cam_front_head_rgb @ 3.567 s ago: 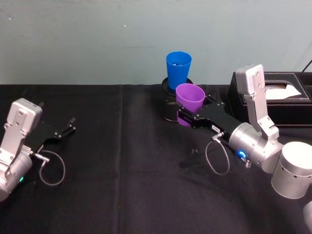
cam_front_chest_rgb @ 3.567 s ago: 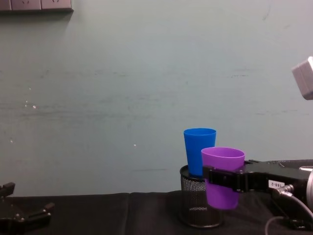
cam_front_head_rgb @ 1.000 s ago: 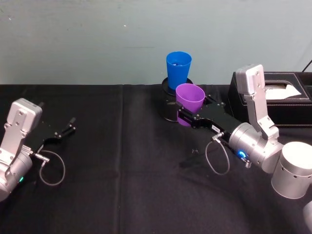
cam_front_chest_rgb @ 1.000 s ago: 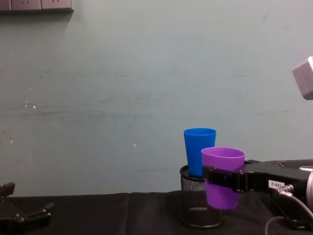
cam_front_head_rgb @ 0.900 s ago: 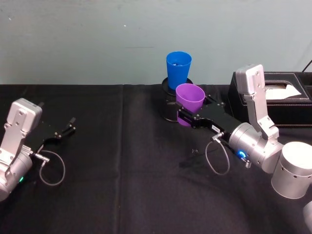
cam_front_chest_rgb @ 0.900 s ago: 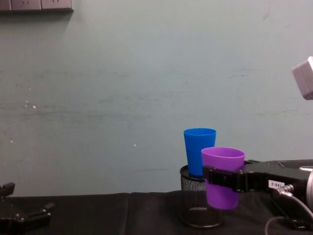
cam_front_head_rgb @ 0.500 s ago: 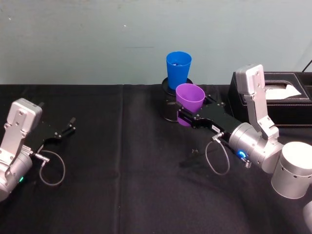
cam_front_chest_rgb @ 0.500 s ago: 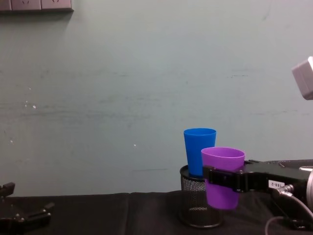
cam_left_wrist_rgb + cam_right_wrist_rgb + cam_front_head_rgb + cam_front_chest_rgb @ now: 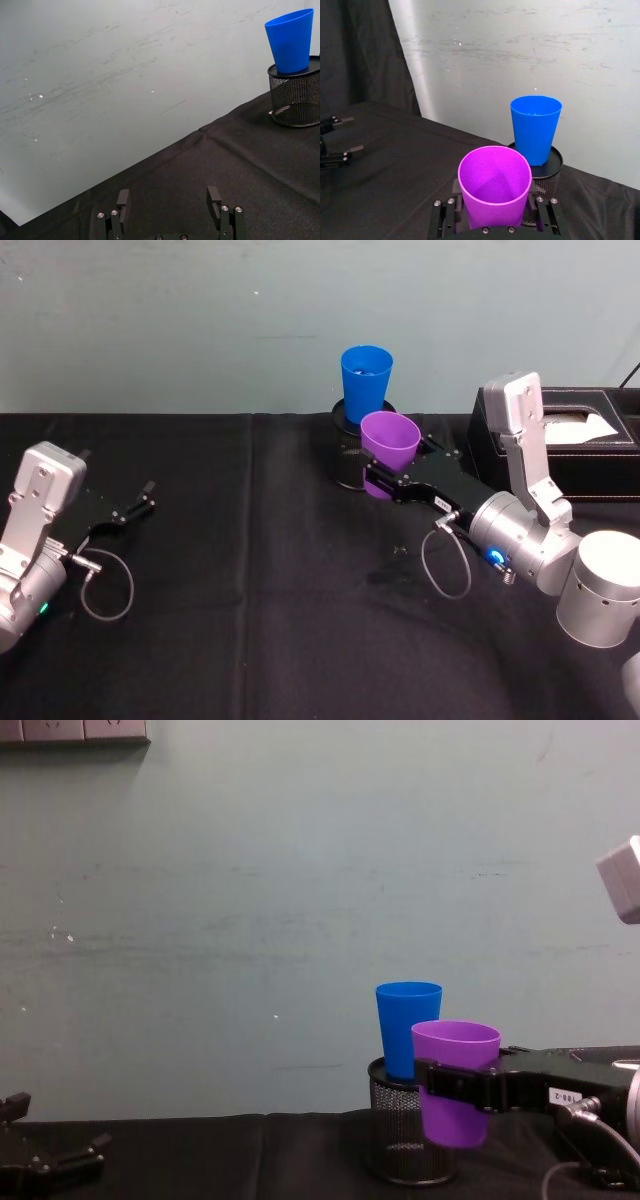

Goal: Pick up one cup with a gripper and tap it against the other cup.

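Right black two-fingered gripper [image 9: 385, 483] clamps a smooth, tapered purple plastic tumbler [image 9: 390, 440]. At its 11 o'clock, a smooth blue plastic tumbler [image 9: 365, 382] stands on an upturned black mesh holder [image 9: 392, 1130]. Left gripper [image 9: 135, 506] idle, fingers apart.

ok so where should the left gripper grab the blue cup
Probably by the side wall of the blue cup, above the black mesh pen holder, coming level from the robot's left. It stands upright and widens upward, so it shouldn't slip down; the purple cup in the right gripper crowds its near right side.

We've got rear cup [image 9: 365, 380] on the upturned mesh holder [image 9: 349, 468], back-centre of counter [image 9: 250, 620]. Front cup [image 9: 389, 440] is just before it & a bit right, in right gripper [image 9: 384, 483]. Box [image 9: 590, 445] at far right; left gripper [image 9: 140, 502] far left, well apart.
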Available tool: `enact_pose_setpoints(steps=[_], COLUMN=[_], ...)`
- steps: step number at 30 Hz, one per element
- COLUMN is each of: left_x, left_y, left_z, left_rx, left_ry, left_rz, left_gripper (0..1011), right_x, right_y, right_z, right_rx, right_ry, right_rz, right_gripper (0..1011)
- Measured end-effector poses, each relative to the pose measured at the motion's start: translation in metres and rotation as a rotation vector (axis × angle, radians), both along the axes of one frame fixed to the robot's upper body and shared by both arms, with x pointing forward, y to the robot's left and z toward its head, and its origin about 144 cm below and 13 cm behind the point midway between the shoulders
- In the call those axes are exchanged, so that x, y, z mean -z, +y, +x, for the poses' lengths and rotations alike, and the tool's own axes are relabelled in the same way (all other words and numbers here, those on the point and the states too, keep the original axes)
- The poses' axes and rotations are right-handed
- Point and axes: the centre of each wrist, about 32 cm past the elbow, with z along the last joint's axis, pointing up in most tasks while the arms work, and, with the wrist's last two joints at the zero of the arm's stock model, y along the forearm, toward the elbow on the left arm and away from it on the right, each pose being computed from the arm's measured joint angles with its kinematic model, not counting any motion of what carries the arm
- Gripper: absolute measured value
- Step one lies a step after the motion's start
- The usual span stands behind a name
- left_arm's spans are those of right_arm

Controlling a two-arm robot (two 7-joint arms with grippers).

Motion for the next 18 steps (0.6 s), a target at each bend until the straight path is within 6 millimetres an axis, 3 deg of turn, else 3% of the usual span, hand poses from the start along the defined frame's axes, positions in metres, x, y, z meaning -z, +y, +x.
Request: enact_pose_setpoints(steps=[18], left_x=[0.0], left_y=[0.0], left_z=[0.0], left_rx=[0.0], left_ry=[0.0], left_rz=[0.0], left_gripper=[1000], right_x=[0.0], right_y=[0.0], right_z=[0.0], right_rx=[0.0], right_ry=[0.0], right_rz=[0.0], right_gripper=[723])
